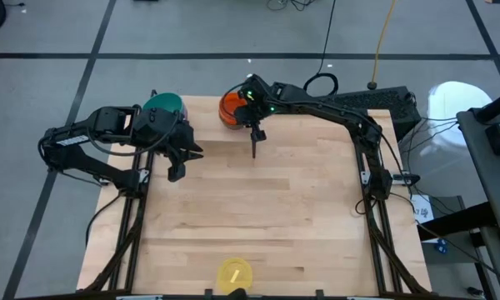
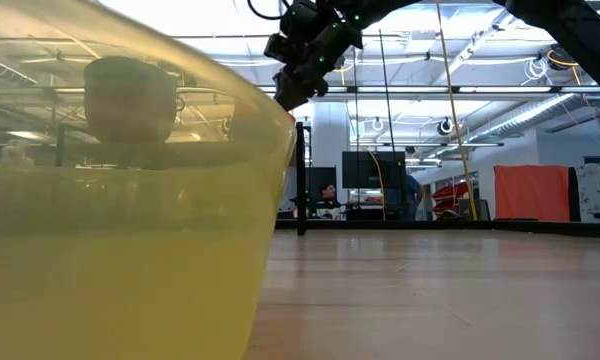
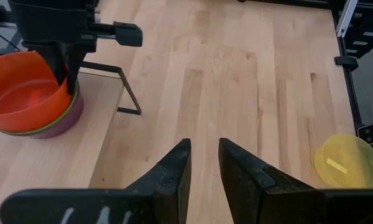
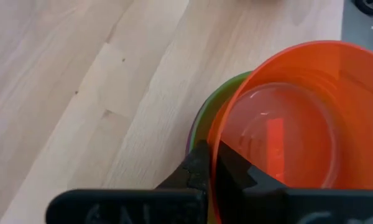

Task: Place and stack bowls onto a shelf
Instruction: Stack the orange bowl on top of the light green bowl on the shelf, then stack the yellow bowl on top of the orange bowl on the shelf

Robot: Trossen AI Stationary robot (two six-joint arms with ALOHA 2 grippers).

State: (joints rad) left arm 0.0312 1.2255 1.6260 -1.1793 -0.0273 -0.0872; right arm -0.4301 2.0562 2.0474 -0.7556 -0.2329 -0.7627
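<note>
**Holding the orange bowl on the stack at the far edge**

Starting at the left of the high view, the left arm lay along the table's left side. The left gripper (image 1: 183,158) hovered above the tabletop (image 1: 300,217), near the far left corner. Its two dark fingers (image 3: 174,171) stood slightly spread, with a narrow gap between them and nothing in it. Just behind this gripper, at the far left edge, sat the teal bowl (image 1: 165,104), partly hidden by the arm.

Farther right, near the middle of the far edge, the orange bowl (image 1: 231,107) sat tilted in the stacked bowls. The left wrist view showed the stack under it: a green bowl (image 3: 74,99) rim, then the purple bowl (image 3: 62,121) at the bottom, resting on the shelf (image 3: 62,162), a pale board. The thin black upright (image 3: 127,93) of the shelf stood just beside the stack.

The right gripper (image 4: 212,163) was at this stack, pinching the wall of the orange bowl, one finger inside the rim and one outside. The right arm reached in from the table's right side.

At the near edge, roughly central, the yellow bowl (image 1: 234,273) stood alone, well apart from both grippers and from the stack.
</note>
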